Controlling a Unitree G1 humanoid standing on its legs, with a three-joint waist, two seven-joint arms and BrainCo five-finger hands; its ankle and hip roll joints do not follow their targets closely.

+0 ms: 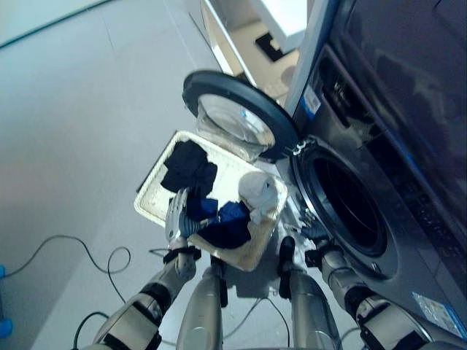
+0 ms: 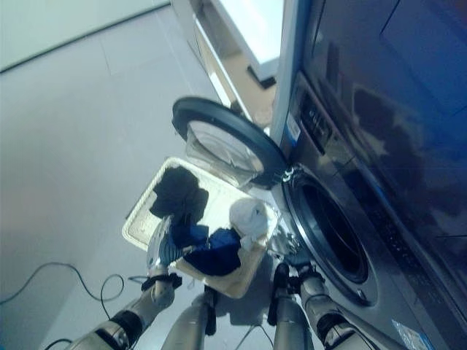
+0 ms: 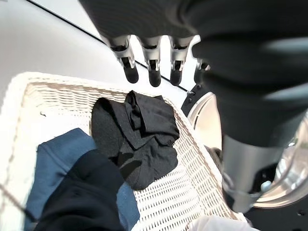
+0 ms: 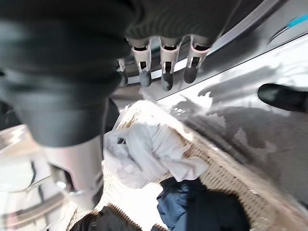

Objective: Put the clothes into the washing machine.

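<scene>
Washer point(image 1: 408, 182): standing at right, drum mouth facing the basket; its labels are too small to read. Door point(image 1: 237, 113): hanging open above the basket's far side. Basket point(image 1: 149, 197): sitting on the floor, long axis running from the left toward the washer. Clothes are lying inside: black garment point(image 1: 188, 166) at the far side, blue garment point(image 1: 228, 222) nearest, white garment point(image 1: 257, 188) by the washer. Left hand point(image 1: 177, 215): hovering over the blue garment, fingers straight, holding nothing. Right hand point(image 4: 163, 62): hanging by the washer's front, fingers relaxed, empty.
</scene>
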